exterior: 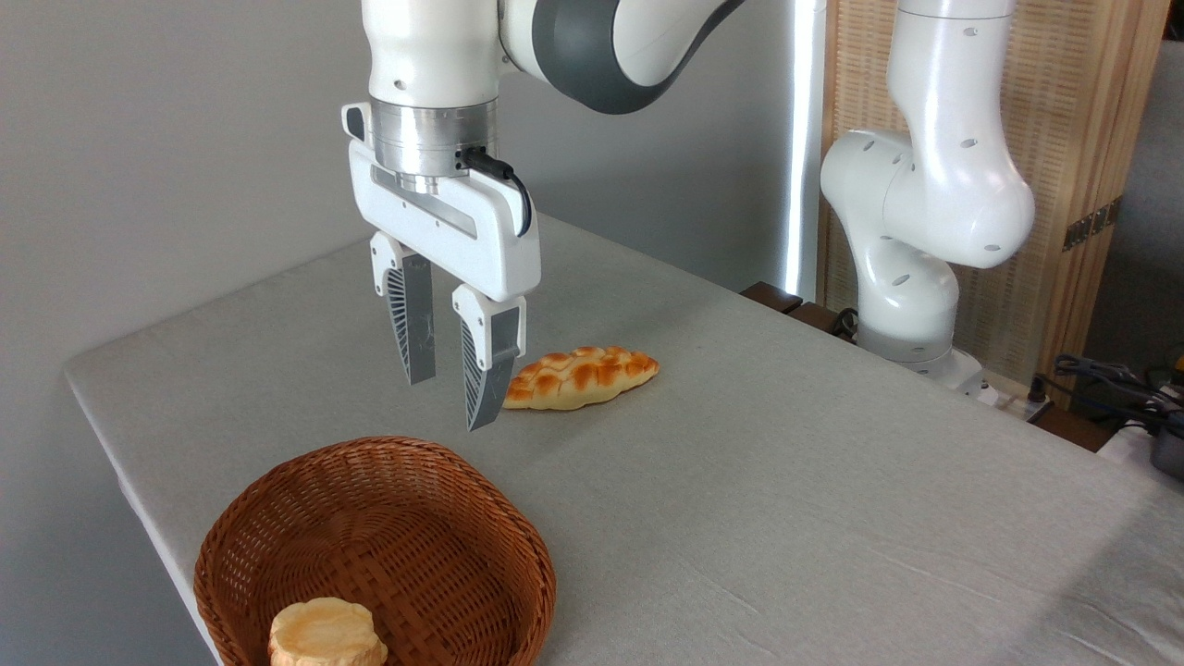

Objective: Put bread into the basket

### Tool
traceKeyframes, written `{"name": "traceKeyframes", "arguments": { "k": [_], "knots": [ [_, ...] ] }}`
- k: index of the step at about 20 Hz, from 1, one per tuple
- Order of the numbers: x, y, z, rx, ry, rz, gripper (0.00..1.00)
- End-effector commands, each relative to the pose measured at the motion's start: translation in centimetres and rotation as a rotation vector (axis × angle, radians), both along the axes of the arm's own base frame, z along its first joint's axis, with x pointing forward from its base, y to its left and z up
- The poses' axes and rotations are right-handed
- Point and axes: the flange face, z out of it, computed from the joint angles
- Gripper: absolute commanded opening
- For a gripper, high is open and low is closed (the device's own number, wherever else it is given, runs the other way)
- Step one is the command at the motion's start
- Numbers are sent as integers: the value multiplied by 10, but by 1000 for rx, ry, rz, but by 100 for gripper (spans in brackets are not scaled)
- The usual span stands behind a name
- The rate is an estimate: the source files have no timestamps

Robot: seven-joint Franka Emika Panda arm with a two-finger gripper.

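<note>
Nothing is in hand yet: the gripper [453,402] hangs above the surface [786,481] with its two fingers apart and empty, tips pointing down, just left of the bread [583,376]. That loaf lies flat out in the middle of the surface, towards the far edge, well apart from the basket [375,546] at the near left corner. So the whole job looks to be ahead: grasp, carry, drop. Counting up: one braided loaf, one wicker basket, one gripper, and one small round bun [327,635] already sitting inside the basket.

Grey table [786,518] bears bread [585,376] and basket [370,541].
</note>
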Motion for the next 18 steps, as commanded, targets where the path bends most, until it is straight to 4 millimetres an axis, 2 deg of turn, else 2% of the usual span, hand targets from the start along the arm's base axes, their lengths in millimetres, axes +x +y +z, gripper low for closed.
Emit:
{"name": "traceKeyframes", "arguments": {
  "k": [1,18],
  "knots": [
    [1,5,7,3,8,18,100],
    [3,13,12,5,-3,30,100]
  ]
}}
